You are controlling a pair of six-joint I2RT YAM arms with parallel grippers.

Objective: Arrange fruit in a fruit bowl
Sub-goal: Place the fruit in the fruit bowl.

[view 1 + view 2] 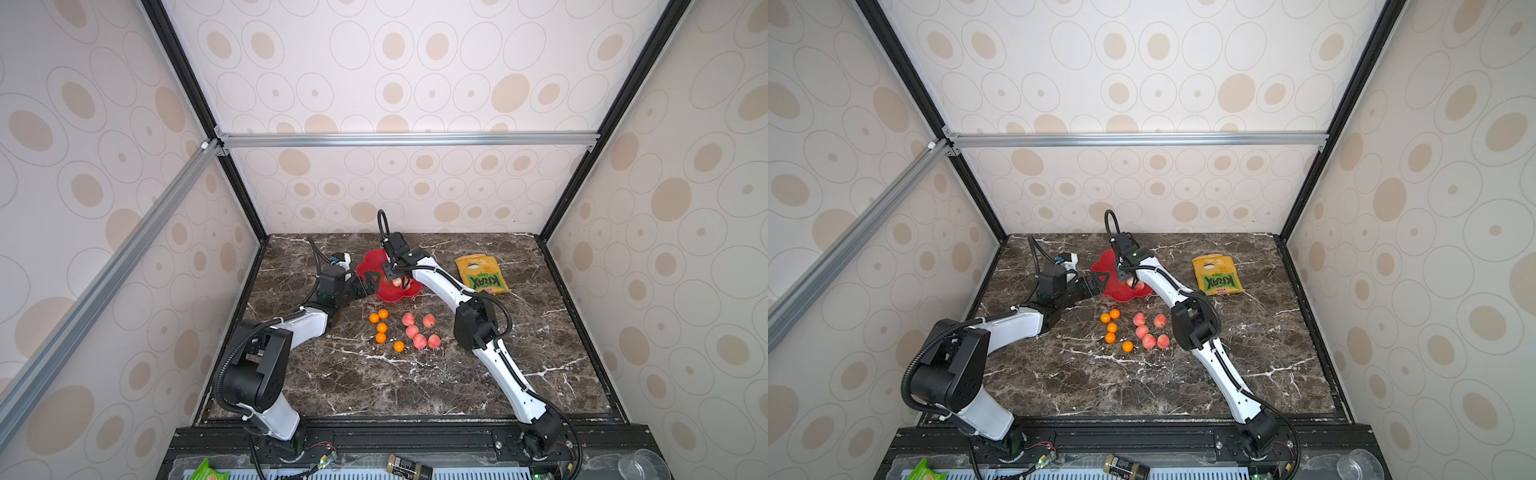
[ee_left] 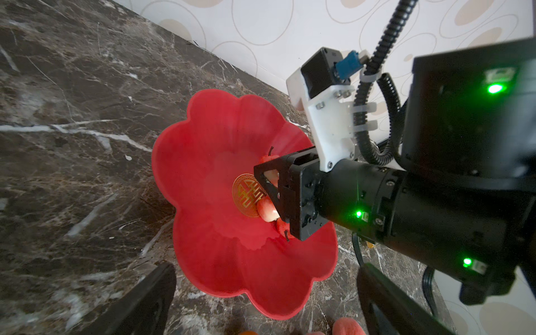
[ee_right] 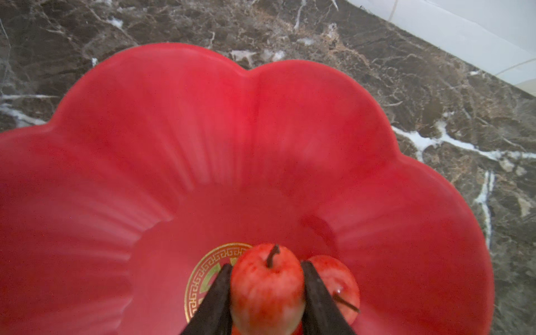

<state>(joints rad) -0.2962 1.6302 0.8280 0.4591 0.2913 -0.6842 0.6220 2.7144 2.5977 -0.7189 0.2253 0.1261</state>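
Note:
The red flower-shaped fruit bowl point(image 1: 390, 296) point(image 1: 1121, 293) stands at the back middle of the marble table. My right gripper point(image 1: 397, 281) point(image 3: 266, 293) reaches down into it, shut on a pink-red fruit point(image 3: 266, 290) just above the gold centre mark point(image 3: 203, 278). A second pink-red fruit point(image 3: 333, 278) lies beside it in the bowl. My left gripper point(image 1: 370, 283) point(image 2: 265, 266) is open, its fingers spread wide at the bowl's near-left rim point(image 2: 269, 314), holding nothing. Several orange fruits point(image 1: 381, 328) point(image 1: 1112, 327) and several pink-red fruits point(image 1: 419, 332) point(image 1: 1142, 331) lie on the table in front of the bowl.
A yellow-green snack bag point(image 1: 482, 275) lies to the right of the bowl. The right arm's elbow point(image 1: 476, 322) hangs close to the pink-red fruits. Past the table's front edge are a dark bottle point(image 1: 409, 463) and a clear cup point(image 1: 642, 465).

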